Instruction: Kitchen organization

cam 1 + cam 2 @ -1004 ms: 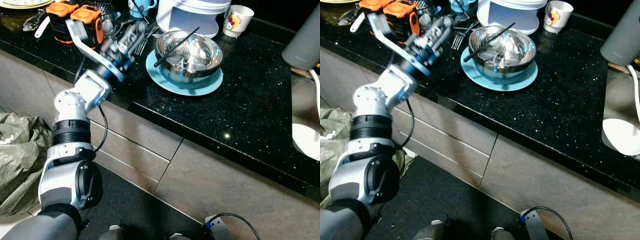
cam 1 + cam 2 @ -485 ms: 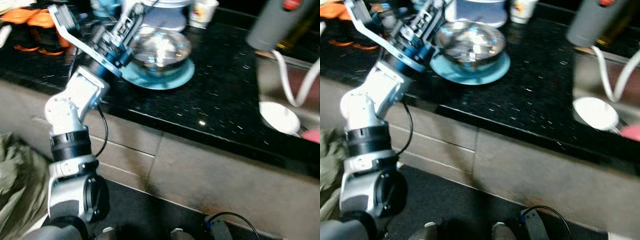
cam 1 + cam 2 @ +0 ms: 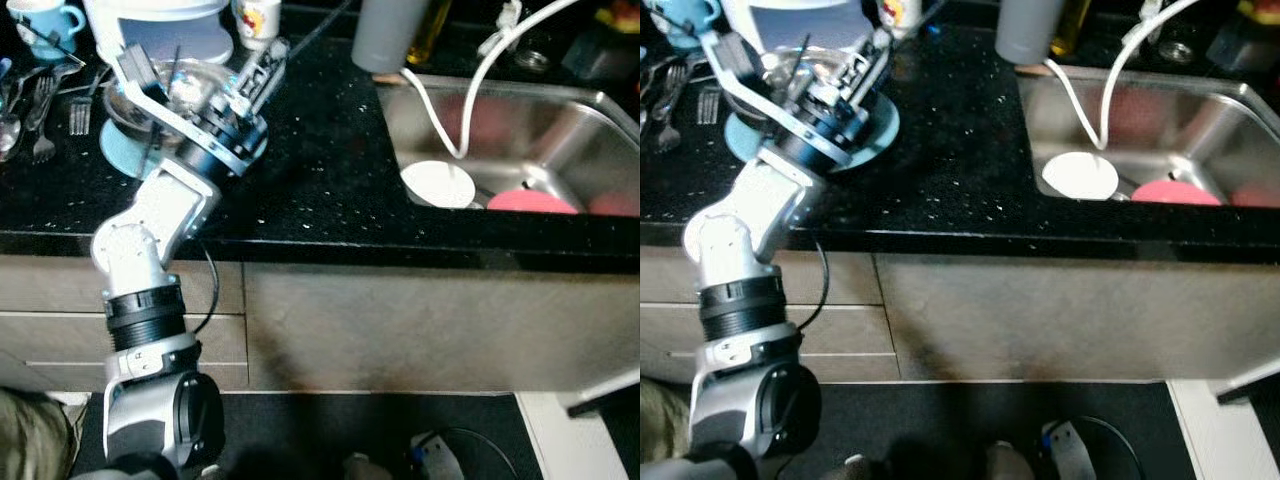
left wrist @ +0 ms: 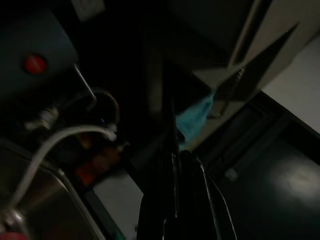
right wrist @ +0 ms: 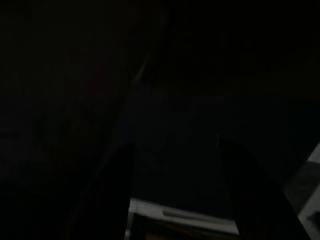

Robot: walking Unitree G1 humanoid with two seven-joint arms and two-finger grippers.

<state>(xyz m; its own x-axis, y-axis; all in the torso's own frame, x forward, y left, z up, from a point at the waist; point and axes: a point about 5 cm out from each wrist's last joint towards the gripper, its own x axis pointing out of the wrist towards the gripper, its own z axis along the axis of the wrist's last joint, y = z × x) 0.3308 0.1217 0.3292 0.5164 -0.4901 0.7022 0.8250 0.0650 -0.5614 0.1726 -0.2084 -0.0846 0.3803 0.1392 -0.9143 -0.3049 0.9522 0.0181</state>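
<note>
Beside the sink [image 3: 560,120]: black speckled tabletop [image 3: 320,180] with dishes awaiting sorting.
Left gripper [image 3: 262,72]: raised over the tabletop between steel bowl [image 3: 170,85] and sink, pointing upward at a slant; in the left wrist view its fingers [image 4: 172,210] look pressed together, nothing visibly between them.
Steel bowl: on a blue plate [image 3: 875,120], just left of the gripper, likely stacked for washing.
Forks [image 3: 45,110]: loose, further from the sink.
White plate [image 3: 438,184]: in the sink, under the hose [image 3: 470,90].
Right gripper: cannot tell; view too dark.
</note>
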